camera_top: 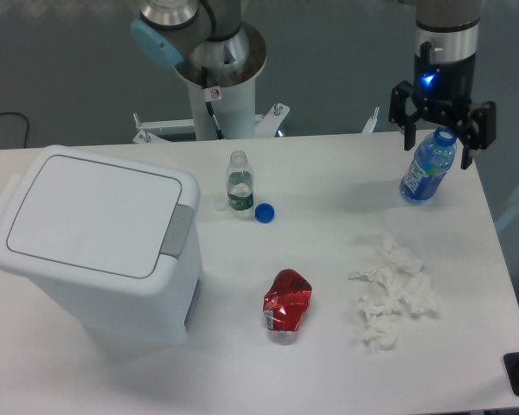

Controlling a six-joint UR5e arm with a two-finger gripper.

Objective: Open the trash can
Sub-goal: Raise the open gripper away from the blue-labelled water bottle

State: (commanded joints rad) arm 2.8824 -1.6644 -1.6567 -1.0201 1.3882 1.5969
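The trash can (pixel 95 246) is placed at the left of the surface (pixel 329 363), its lid closed, so its content is hidden. The gripper (pixel 441 143) is spread open well above the blue bottle (pixel 427 169), grasping nothing. This bottle should not be knocked over when the gripper is moved away.

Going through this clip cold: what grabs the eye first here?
The big white trash can at the table's left, lid shut, dominates. Next comes the gripper, jaws spread above a blue-labelled bottle at far right, and the crushed red can lying front centre beside crumpled tissues.
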